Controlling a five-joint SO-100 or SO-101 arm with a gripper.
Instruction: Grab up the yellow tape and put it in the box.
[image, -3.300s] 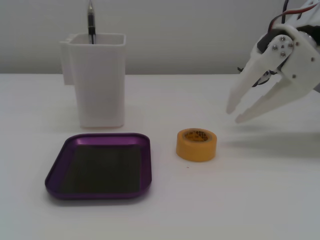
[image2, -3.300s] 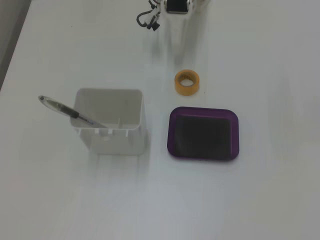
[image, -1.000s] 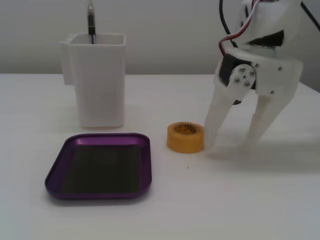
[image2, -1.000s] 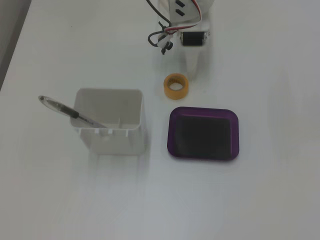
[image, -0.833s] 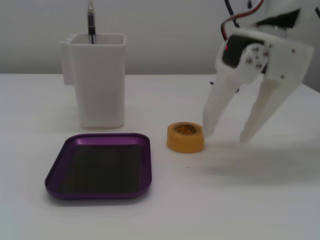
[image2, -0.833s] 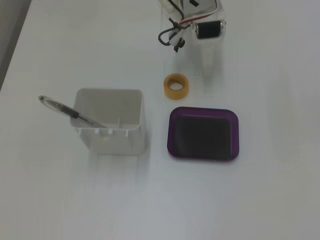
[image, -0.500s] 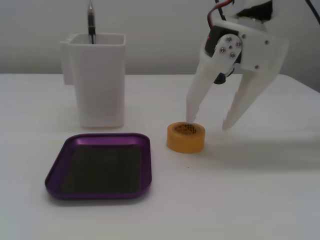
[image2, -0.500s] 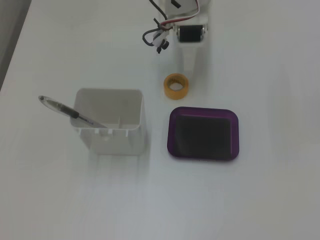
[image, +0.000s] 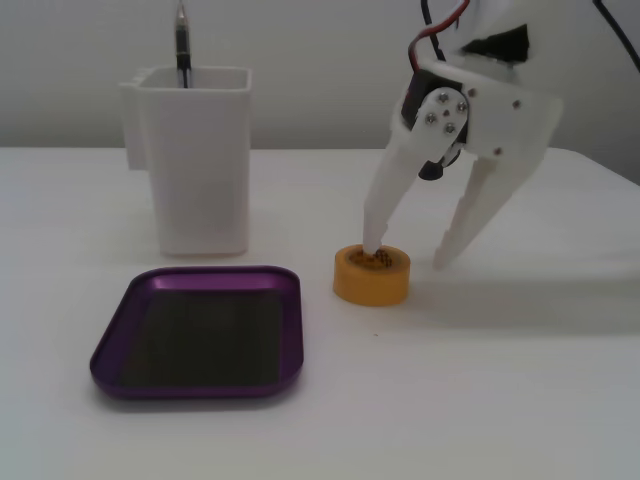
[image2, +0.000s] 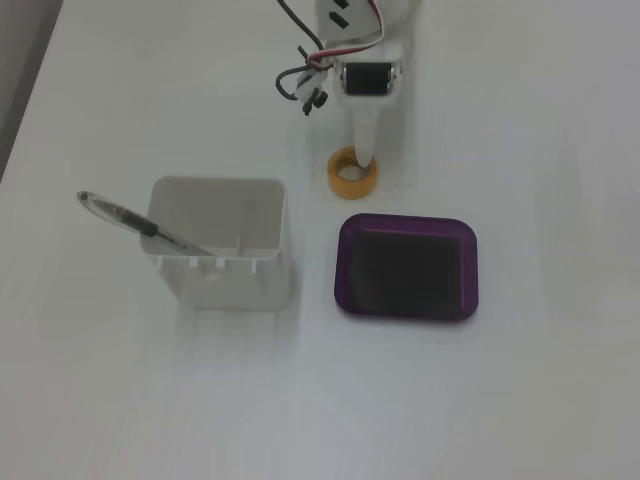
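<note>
The yellow tape (image: 370, 284) lies flat on the white table, just right of the box's far corner. My white gripper (image: 406, 258) is open and stands over the tape. One finger (image: 378, 215) reaches down into the roll's hollow core, and the other finger (image: 470, 225) comes down outside the roll on the right. In the fixed view from above, the gripper (image2: 362, 152) covers the far edge of the tape (image2: 336, 178). The box (image: 205, 335) is a shallow purple tray with a dark bottom, and it is empty in both fixed views (image2: 405, 270).
A tall white square container (image: 200, 170) with a pen (image: 182, 45) stands behind the tray. It also shows in the fixed view from above (image2: 225, 285), left of the tray. Red and black wires (image2: 305, 75) hang at the arm.
</note>
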